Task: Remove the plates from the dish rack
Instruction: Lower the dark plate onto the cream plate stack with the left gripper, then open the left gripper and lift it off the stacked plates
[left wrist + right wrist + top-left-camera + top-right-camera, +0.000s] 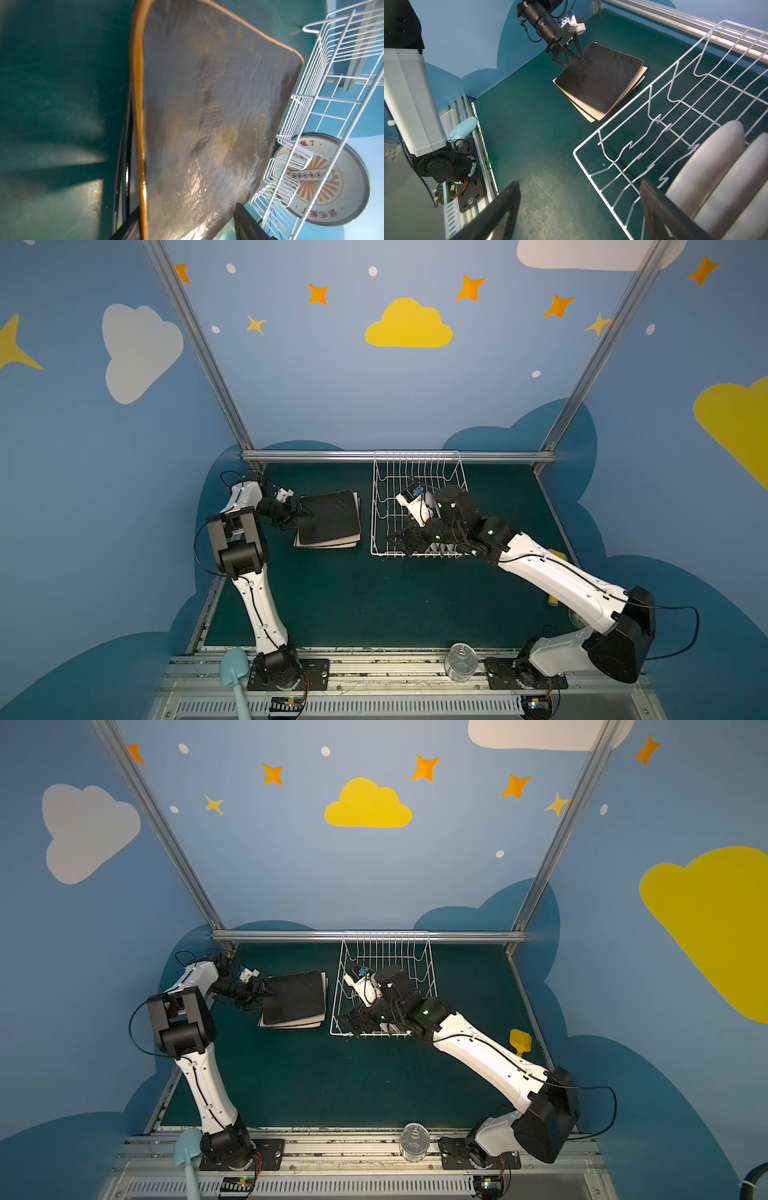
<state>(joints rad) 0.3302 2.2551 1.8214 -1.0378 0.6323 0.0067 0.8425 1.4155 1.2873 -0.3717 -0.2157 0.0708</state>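
Round plates (pixel 708 162) stand on edge in the rack (pixel 599 132), rims just beside the right gripper (pixel 579 182) (jaws spread wide, holding nothing), the nearer arm.

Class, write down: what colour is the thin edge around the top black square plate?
The black square plate's edge is amber-orange; clearest in left wrist view.

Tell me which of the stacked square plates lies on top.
The black square plate: it lies on top of the stack, while the two cream square plates lie beneath it, only their edges showing.
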